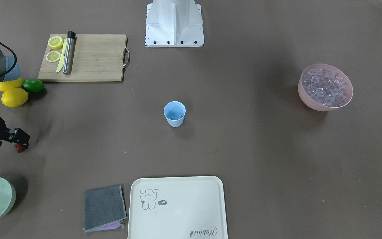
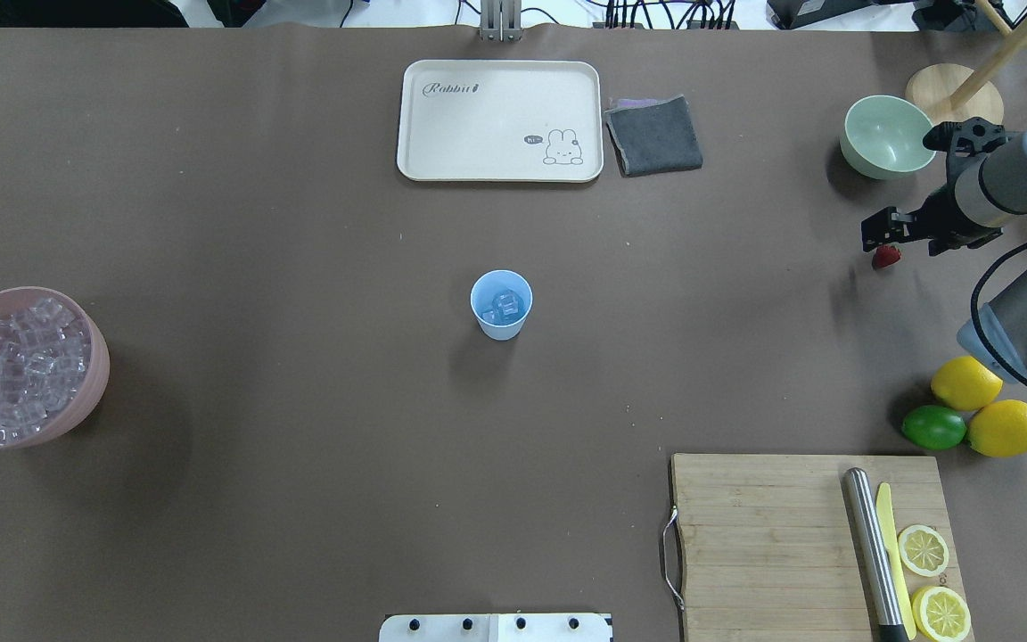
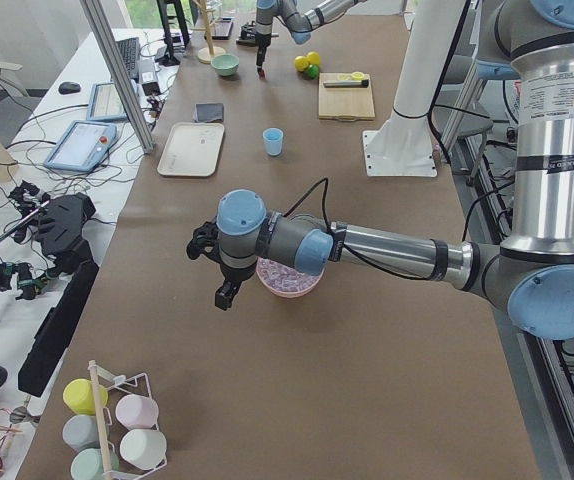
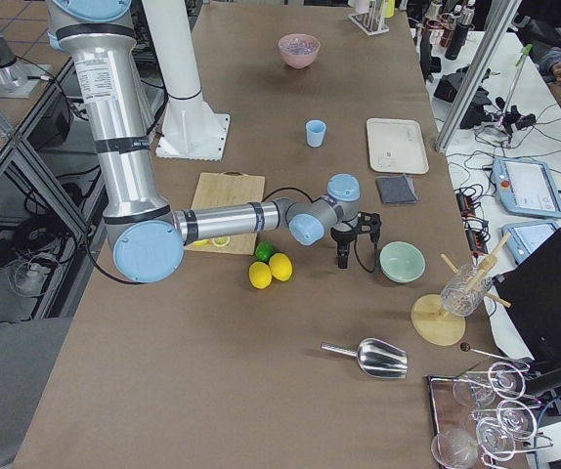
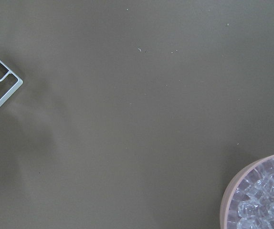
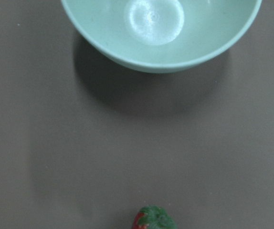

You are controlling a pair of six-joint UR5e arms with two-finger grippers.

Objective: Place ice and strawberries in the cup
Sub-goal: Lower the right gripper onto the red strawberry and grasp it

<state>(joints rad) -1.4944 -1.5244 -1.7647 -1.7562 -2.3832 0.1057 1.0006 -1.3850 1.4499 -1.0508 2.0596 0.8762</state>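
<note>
The light blue cup (image 2: 501, 305) stands upright mid-table with a few ice cubes (image 2: 503, 306) in it; it also shows in the front view (image 1: 174, 114). More ice (image 2: 10, 370) fills the pink bowl (image 2: 96, 392) at the table's left end. My right gripper (image 2: 877, 245) points down beside the pale green bowl, its fingers wide open above the red strawberry (image 2: 885, 258), which lies on the table and shows at the bottom edge of the right wrist view (image 6: 153, 219). My left gripper (image 3: 223, 297) hovers beside the pink bowl (image 3: 287, 285); I cannot tell if it is open.
The pale green bowl (image 2: 888, 134) stands empty just beyond the right gripper. Two lemons (image 2: 1004, 428) and a lime (image 2: 933, 427) lie by the cutting board (image 2: 772, 535), which holds a knife, a steel rod and lemon halves. A cream tray (image 2: 500, 120) and grey cloth (image 2: 653, 135) lie at the far edge.
</note>
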